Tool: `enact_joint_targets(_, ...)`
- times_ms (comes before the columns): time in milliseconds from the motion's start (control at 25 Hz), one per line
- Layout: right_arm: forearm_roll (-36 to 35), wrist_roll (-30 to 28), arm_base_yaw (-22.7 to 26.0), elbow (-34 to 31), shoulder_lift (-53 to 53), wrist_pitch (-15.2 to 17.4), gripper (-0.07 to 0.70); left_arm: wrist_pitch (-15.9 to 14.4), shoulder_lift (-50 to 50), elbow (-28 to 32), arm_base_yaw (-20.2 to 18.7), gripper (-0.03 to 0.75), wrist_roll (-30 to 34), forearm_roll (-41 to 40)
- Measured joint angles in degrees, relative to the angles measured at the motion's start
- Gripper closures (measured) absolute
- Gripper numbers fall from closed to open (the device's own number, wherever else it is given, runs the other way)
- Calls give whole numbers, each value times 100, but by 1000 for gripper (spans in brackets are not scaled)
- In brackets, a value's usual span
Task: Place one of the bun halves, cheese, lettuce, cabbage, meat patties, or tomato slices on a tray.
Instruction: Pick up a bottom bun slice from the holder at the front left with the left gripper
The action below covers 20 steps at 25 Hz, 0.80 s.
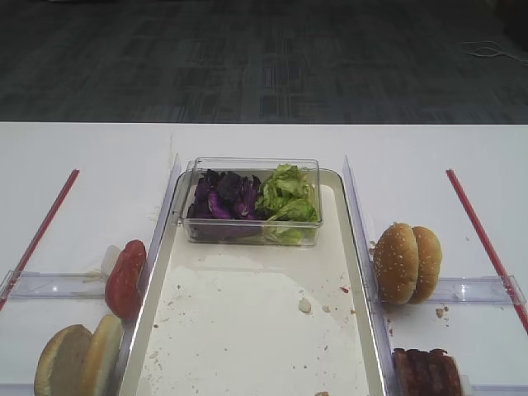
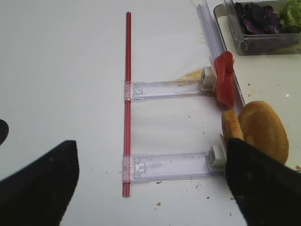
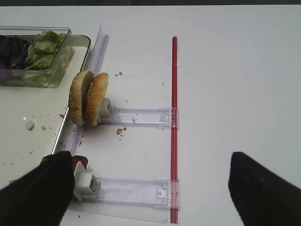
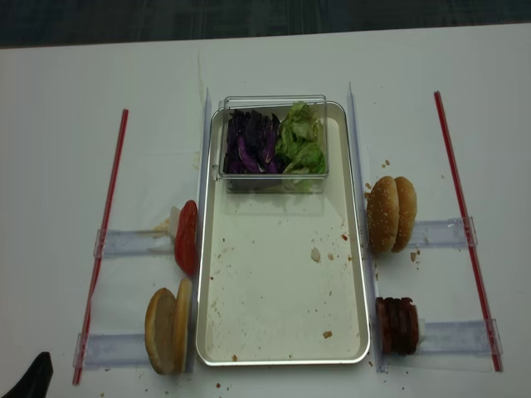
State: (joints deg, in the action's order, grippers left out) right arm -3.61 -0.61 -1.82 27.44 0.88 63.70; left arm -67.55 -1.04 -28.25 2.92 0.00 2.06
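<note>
White tabletop fills the exterior high view, with dark carpet beyond its far edge; the tray (image 1: pixel 247 330) lies in the middle, bare but for crumbs, and a clear plastic box (image 1: pixel 252 202) at its far end holds the cabbage (image 1: pixel 224 198) on the left and the lettuce (image 1: pixel 287 198) on the right. Just left of the tray the tomato slices (image 1: pixel 125 279) stand on edge, and nearer, the bun halves (image 1: pixel 78 359) stand side by side. Right of the tray stand the sesame buns (image 1: pixel 406 262), with the meat patties (image 1: pixel 427 373) nearer. From the right wrist view, the right gripper (image 3: pixel 150 188) shows two dark fingers (image 3: pixel 37 195) set wide apart near the camera, nothing between them; the left one covers part of the patties, and a red strip (image 3: pixel 174 127) runs between the fingers. From the left wrist view, the left gripper (image 2: pixel 150 186) likewise has its fingers (image 2: pixel 40 183) spread wide and empty over the table, the right finger just beside the bun halves. In the realsense overhead view, the same layout appears, with only a dark tip of the left arm at the near left corner.
</note>
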Motion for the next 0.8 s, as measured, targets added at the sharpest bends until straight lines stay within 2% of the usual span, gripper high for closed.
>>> enact_joint_targets(800,0,0,0,0,0,0,-58,0,0,0,0,99,0,0)
